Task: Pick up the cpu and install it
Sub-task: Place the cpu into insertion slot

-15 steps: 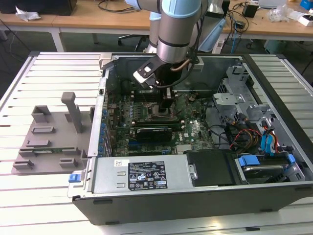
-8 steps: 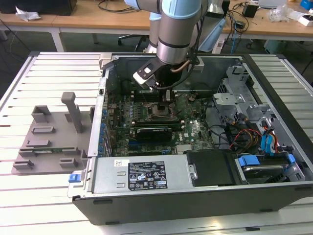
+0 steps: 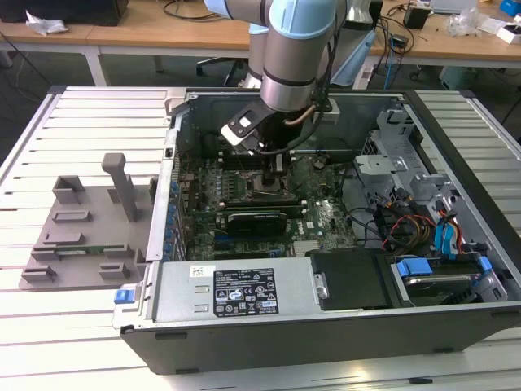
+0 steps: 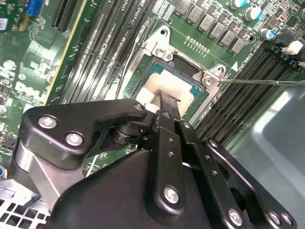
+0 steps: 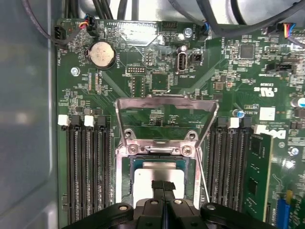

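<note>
The cpu [image 5: 153, 174] is a small silver square lying flat inside the open socket on the green motherboard, and it shows in both wrist views [image 4: 164, 78]. My gripper [image 5: 163, 185] stands right over the cpu's near edge with its two black fingers pressed together, tips at or on the chip's top [image 4: 169, 98]. Whether the tips touch the metal cannot be told. The fingers hide part of the cpu. In the exterior view the gripper [image 3: 275, 165] reaches down into the open computer case [image 3: 326, 326] over the board's middle.
The socket's metal load plate [image 5: 164, 119] is swung open behind the chip, and its thin lever rod [image 4: 267, 82] sticks out to one side. Memory slots [image 5: 86, 171] flank the socket. A long black card [image 3: 256, 218] lies nearby. A grey fixture [image 3: 81, 236] sits outside the case.
</note>
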You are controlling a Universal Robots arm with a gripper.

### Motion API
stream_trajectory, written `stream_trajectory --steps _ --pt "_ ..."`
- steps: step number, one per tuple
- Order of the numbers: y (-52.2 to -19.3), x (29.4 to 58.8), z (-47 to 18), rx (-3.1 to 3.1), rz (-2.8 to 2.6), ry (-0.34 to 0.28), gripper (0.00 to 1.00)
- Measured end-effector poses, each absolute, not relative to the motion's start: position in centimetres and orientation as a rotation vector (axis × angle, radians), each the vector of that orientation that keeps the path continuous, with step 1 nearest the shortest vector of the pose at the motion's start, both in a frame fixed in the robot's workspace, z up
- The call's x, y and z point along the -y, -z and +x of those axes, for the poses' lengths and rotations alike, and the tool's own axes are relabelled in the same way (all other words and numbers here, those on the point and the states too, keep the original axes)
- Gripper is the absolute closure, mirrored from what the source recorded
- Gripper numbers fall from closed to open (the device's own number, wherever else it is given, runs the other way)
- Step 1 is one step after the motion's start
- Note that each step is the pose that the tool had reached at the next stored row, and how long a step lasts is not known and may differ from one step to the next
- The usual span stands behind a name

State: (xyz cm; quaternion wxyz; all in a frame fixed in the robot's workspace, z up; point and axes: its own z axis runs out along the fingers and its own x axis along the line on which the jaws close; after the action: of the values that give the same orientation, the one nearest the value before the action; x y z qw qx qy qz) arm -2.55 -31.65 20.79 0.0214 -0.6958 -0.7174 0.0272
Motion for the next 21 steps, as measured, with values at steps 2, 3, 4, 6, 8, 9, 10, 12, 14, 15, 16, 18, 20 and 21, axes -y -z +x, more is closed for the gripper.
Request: stream_trajectory --steps 2,3,4,6,8,9,10,12,14,15,16,18,20,21 --pt "-20.5 31.7 -2.6 2.226 -2.154 -0.085 0.89" --pt "-20.3 31.7 -2.5 2.226 -2.154 -0.085 0.89" --pt "-20.3 31.7 -1.9 2.227 -2.153 -0.084 0.89" --pt "-20.8 31.7 -1.9 2.226 -2.153 -0.083 0.89" --pt "-21.4 31.7 -1.9 2.227 -2.154 -0.085 0.89" --pt "-21.7 31.7 -1.9 2.227 -2.154 -0.086 0.89" --pt "-22.0 31.7 -1.9 2.228 -2.154 -0.087 0.89" --pt "-22.8 31.7 -1.9 2.229 -2.155 -0.089 0.89" --pt "-23.4 31.7 -1.9 2.23 -2.157 -0.092 0.89" --pt "-23.8 31.7 -1.9 2.23 -2.158 -0.094 0.89" --pt "-24.3 31.7 -1.9 2.231 -2.158 -0.096 0.89" --pt "-24.9 31.7 -1.9 2.233 -2.16 -0.1 0.89" --pt "-25.5 31.7 -1.9 2.234 -2.161 -0.103 0.89" --pt "-25.8 31.7 -1.9 2.234 -2.162 -0.104 0.89"
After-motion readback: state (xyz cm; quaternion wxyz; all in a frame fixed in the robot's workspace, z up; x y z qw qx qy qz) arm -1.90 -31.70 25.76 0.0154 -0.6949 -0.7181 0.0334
